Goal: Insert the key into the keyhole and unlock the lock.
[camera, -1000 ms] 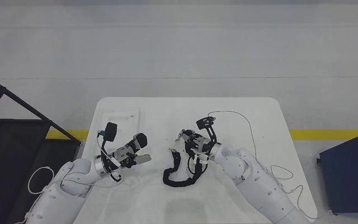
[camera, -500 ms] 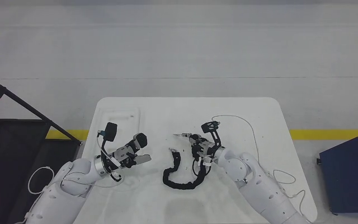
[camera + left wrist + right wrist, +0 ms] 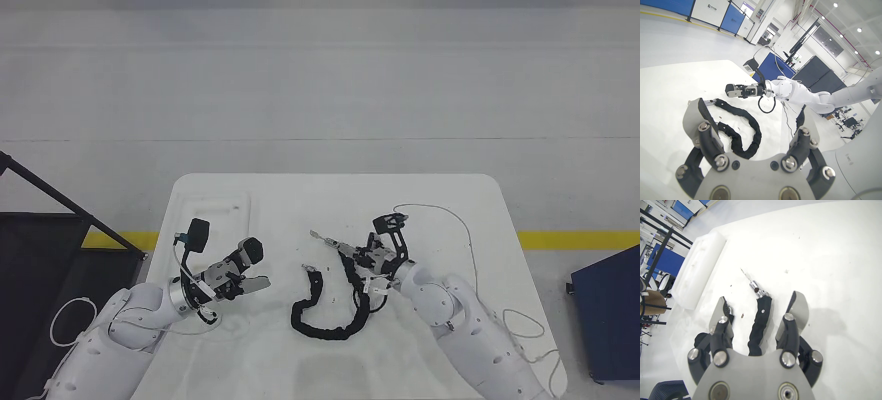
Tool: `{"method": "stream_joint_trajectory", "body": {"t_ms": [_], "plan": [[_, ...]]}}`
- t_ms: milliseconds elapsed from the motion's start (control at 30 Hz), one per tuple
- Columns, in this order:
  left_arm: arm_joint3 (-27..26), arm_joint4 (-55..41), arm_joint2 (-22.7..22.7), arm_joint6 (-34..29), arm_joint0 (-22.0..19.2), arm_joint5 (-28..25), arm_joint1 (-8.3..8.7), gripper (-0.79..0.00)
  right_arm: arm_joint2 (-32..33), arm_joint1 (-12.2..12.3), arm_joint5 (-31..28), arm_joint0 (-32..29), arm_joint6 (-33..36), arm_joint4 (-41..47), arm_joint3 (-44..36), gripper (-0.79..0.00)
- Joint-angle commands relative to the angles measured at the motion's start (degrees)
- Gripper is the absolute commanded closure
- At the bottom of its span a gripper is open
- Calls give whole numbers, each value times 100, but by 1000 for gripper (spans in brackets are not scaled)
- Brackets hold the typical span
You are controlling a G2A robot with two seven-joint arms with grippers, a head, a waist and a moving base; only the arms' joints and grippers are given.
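Bright, even light from ceiling lamps (image 3: 859,30); strong fisheye curvature at wrist-view edges.

Overhead, straight down on worktop (image 3: 450,200); close behind left pincer (image 3: 751,107) and right pincer (image 3: 759,295), both facing chain lock (image 3: 318,331) toward 6 o'clock.

Open table (image 3: 440,205) lies between chain lock (image 3: 320,331) and foam tray (image 3: 215,208).

The right gripper (image 3: 759,296) has drawn back along the chain lock (image 3: 320,328) toward the table's (image 3: 440,200) right edge. The lock's chrome end (image 3: 755,288), with the thin key (image 3: 745,273) projecting from it, now lies uncovered, and the chain's right limb has shifted slightly rightward.
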Motion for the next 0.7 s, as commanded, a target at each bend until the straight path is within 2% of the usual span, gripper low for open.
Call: {"method": "stream_joint_trajectory", "body": {"t_ms": [0,367,667], "plan": [[0,0,0,0,0,0,0,-785,143,38,71,-120,14,-125,-268,-785],[0,0,0,0,0,0,0,-785,461,213,133,-1111,149,-1309,-2567,-785],[0,0,0,0,0,0,0,-785,300,236,-296,-1446,-91,-1834,-3142,-785]]}}
